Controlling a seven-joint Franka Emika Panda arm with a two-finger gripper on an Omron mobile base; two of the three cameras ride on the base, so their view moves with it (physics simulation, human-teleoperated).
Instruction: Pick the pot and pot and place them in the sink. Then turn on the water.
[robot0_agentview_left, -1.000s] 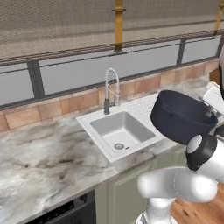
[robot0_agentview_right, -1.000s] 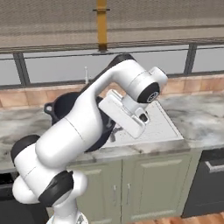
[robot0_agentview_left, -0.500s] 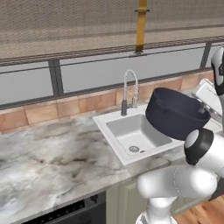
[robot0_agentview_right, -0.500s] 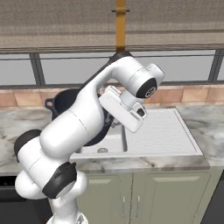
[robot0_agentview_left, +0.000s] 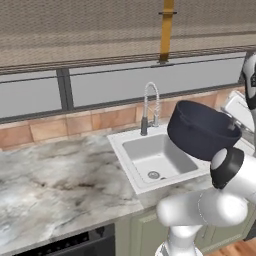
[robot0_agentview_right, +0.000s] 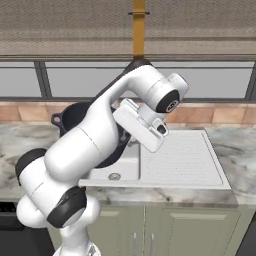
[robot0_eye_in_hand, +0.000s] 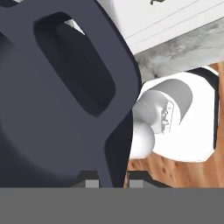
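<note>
**Observer:** Take me across from the left. What's on the counter (robot0_agentview_left: 55, 175)?

**Me:** Bare marble there, as far as I can see. Next comes the sink (robot0_agentview_left: 155, 161), white, its basin holding nothing but the drain, with the faucet (robot0_agentview_left: 149, 107) arching at its far edge. No water is running from it.

**Observer:** And the pot?

**Me:** I have the navy pot (robot0_agentview_left: 200, 131) in the air, just right of the basin and above its rim, tilted so the mouth faces up and right. From the right base camera it sits behind my arm, one loop handle (robot0_agentview_right: 56, 119) poking out to the left.

**Observer:** Why tilted?

**Me:** I judge it follows from the grip. The claw (robot0_eye_in_hand: 112, 180) is clamped on the rim beside the other loop handle, one tip either side of it, so the weight hangs off one edge and the pot leans.

**Observer:** Why hold it so high?

**Me:** To clear the sink's rim and the faucet, I think, until it's over the basin. To the right lies the ribbed drainboard (robot0_agentview_right: 180, 157), which I want to avoid.

**Observer:** The black pot?

**Me:** The only pot I can see is the dark one I'm holding.
</note>
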